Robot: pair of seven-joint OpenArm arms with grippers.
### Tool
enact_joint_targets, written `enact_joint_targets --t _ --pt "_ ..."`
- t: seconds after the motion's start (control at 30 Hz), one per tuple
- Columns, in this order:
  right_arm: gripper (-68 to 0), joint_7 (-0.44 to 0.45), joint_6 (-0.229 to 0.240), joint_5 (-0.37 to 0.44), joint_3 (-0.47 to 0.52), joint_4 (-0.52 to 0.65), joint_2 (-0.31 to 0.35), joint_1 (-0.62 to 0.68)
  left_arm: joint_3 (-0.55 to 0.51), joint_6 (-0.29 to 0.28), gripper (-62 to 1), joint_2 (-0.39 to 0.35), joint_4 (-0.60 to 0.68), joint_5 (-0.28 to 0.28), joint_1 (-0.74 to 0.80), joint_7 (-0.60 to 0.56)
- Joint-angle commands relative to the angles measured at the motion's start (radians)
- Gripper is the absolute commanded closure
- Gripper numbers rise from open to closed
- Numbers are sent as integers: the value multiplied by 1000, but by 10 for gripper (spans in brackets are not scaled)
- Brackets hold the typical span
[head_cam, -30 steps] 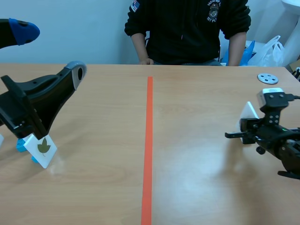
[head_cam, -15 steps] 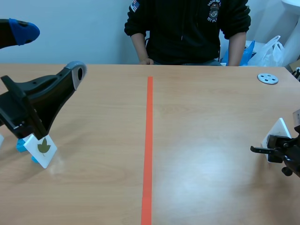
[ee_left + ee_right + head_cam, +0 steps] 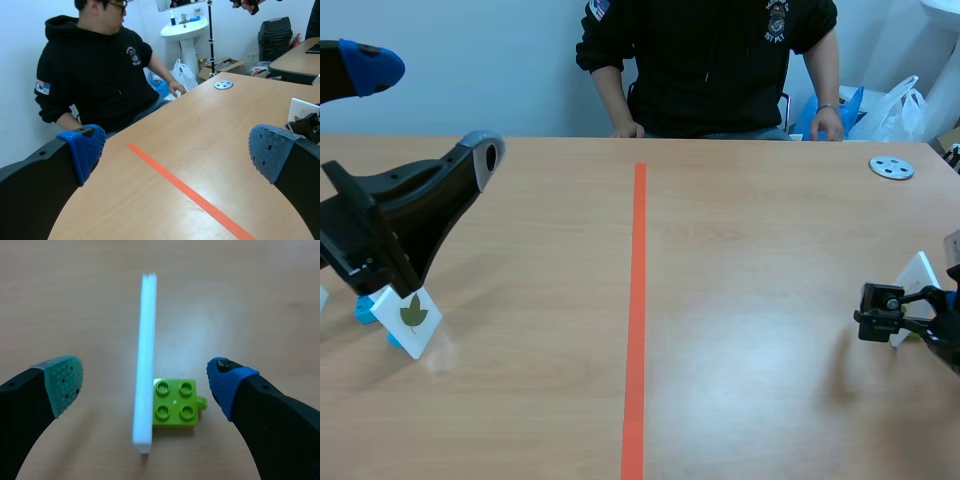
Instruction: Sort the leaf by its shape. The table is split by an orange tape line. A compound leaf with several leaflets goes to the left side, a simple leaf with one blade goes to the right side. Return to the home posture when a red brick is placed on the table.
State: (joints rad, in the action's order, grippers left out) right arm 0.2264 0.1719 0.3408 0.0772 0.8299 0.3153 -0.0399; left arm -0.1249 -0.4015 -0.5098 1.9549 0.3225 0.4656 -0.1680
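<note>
Desk [image 3: 740, 400], tape line [image 3: 637, 300] down its middle. Left gripper [image 3: 175, 150]: fingers apart, empty. Right gripper [image 3: 145, 385]: fingers apart, straddling the leaf card [image 3: 145, 340], which stands edge-on, right of the line. Risk: closing off-centre, one finger likely strikes the green brick [image 3: 175, 402] first and tips the card.

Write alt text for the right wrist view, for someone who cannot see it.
A thin white card stands on edge on the wooden table with a green brick against its base. The right gripper is open, one finger on each side of the card, touching nothing.
</note>
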Motion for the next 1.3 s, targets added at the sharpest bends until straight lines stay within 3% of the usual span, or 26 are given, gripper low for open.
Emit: enact_joint_targets --t 0.0,0.2,0.37,0.53,0.6,0.7,0.87,1.27 --pt "-506 1 0 3 22 71 38 5 3 2 -613 -4 25 10 0 -15" --pt "-506 -60 0 0 107 266 68 82 3 2 -613 -4 25 10 0 -14" --pt "-506 -90 6 0 190 505 109 198 3 2 -613 -4 25 10 0 -14" --pt "-509 -123 92 0 265 786 180 340 3 2 -613 -4 25 10 0 -14" --pt "-548 -156 130 2 290 883 202 391 3 2 -613 -4 25 10 0 -14" --pt "-609 -167 149 33 308 1000 220 452 3 2 -613 -4 25 10 0 -14" --pt "-622 -180 181 118 308 1128 225 512 3 2 -613 -4 25 10 0 -14" --pt "-622 -259 211 192 301 1307 227 567 3 2 -613 -3 23 10 0 -14"
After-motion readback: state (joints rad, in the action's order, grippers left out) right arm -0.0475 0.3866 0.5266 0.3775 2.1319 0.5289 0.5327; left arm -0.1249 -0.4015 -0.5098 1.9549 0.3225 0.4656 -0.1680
